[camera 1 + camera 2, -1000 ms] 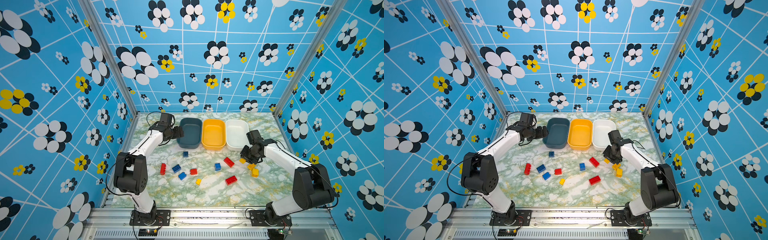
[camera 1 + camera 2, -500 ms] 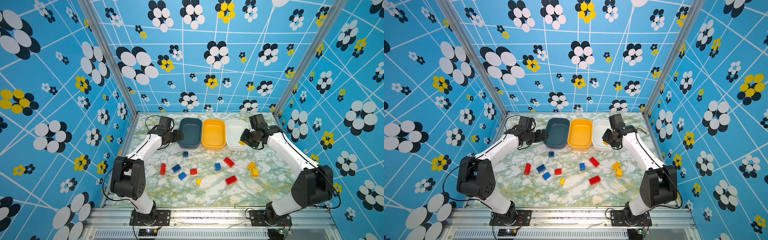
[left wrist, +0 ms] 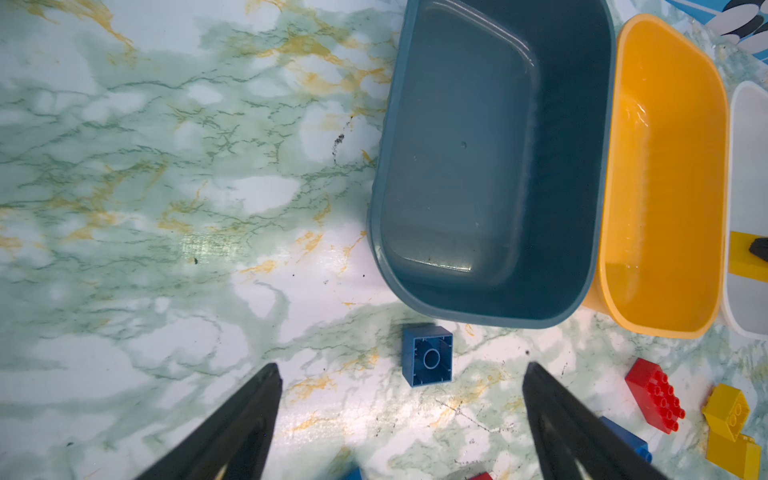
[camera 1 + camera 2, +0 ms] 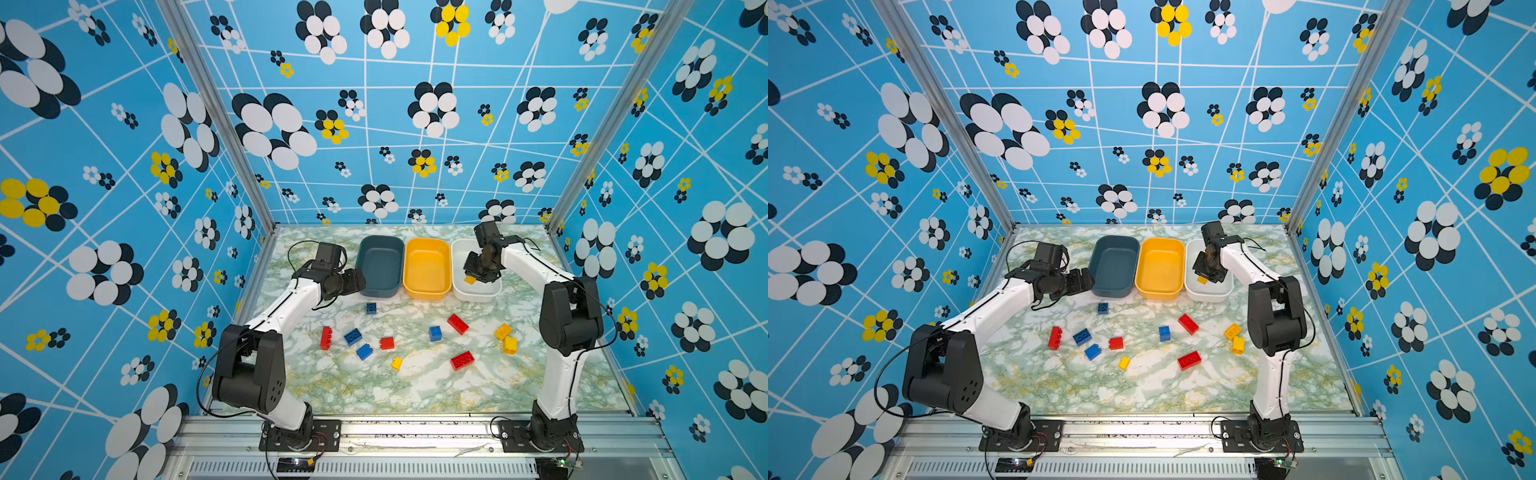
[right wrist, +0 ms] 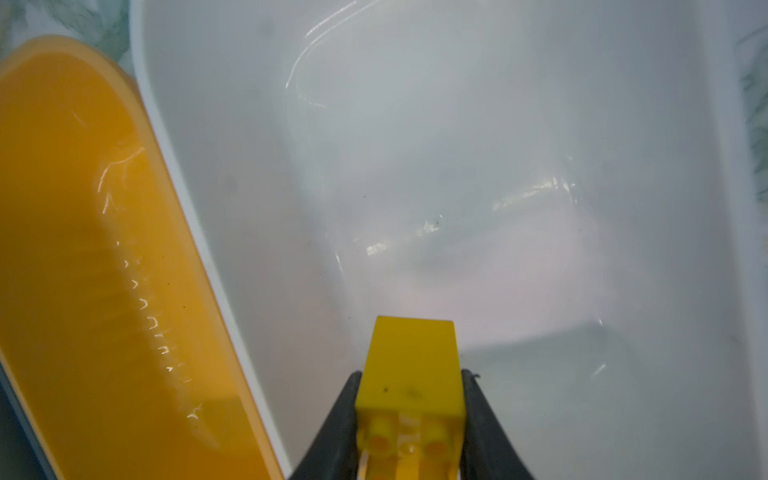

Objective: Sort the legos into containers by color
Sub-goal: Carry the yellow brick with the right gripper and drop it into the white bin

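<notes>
- The right hand (image 5: 410, 374), pinching a yellow brick (image 5: 409, 357), has swung over the white tub (image 4: 478, 296); release seems next.
- The left hand (image 3: 401, 366) stays spread, empty.

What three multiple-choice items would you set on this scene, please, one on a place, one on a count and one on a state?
1. Over which tub does the right gripper hold the yellow brick?
A. dark teal
B. orange-yellow
C. white

2. How many red bricks lie on the table?
A. two
B. four
C. six

3. How does the left gripper stand?
A. open, holding nothing
B. shut on a blue brick
C. shut on a red brick

Answers:
1 C: the right wrist view shows the brick over the inside of the white tub.
2 B: both top views show four red ones loose on the marble.
3 A: the left wrist view shows its jaws wide apart, gripping nothing.
</notes>
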Tool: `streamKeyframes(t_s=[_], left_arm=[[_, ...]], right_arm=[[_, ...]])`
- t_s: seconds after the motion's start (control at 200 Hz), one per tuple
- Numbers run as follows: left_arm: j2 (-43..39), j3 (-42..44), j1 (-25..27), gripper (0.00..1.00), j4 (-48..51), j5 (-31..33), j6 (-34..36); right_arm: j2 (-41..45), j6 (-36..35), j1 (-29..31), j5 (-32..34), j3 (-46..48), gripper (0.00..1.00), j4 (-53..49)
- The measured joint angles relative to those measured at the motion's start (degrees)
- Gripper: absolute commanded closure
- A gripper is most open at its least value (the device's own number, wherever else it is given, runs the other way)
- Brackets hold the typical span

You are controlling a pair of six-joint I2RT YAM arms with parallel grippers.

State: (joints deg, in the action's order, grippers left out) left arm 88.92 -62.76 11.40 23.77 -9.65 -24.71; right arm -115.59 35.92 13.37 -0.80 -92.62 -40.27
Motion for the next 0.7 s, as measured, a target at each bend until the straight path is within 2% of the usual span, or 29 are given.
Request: streamKeyframes(t_s=[0.16, 0.275, 0.53, 0.7], left_arm=[[-0.2, 0.9, 0.1, 0.08, 0.2, 0.1, 0.0], [-0.2, 0.9, 0.5, 0.08, 0.7, 0.3, 0.0], [-0.2, 0.9, 2.3, 0.09, 2.0, 2.2, 0.3], [-0.2, 0.9, 4.7, 0.10, 4.5, 4.1, 0.7]], right_arm=[[-0.2, -0.9, 0.0, 0.0, 0.0, 0.53, 0.0], [-0.2, -0.8, 0.0, 0.0, 0.0, 0.48, 0.0], [0.1, -0.9, 0.0, 0.0, 0.1, 0.43, 0.0], [3.5, -1.3, 0.0, 0.0, 2.1, 0.39, -0.2]])
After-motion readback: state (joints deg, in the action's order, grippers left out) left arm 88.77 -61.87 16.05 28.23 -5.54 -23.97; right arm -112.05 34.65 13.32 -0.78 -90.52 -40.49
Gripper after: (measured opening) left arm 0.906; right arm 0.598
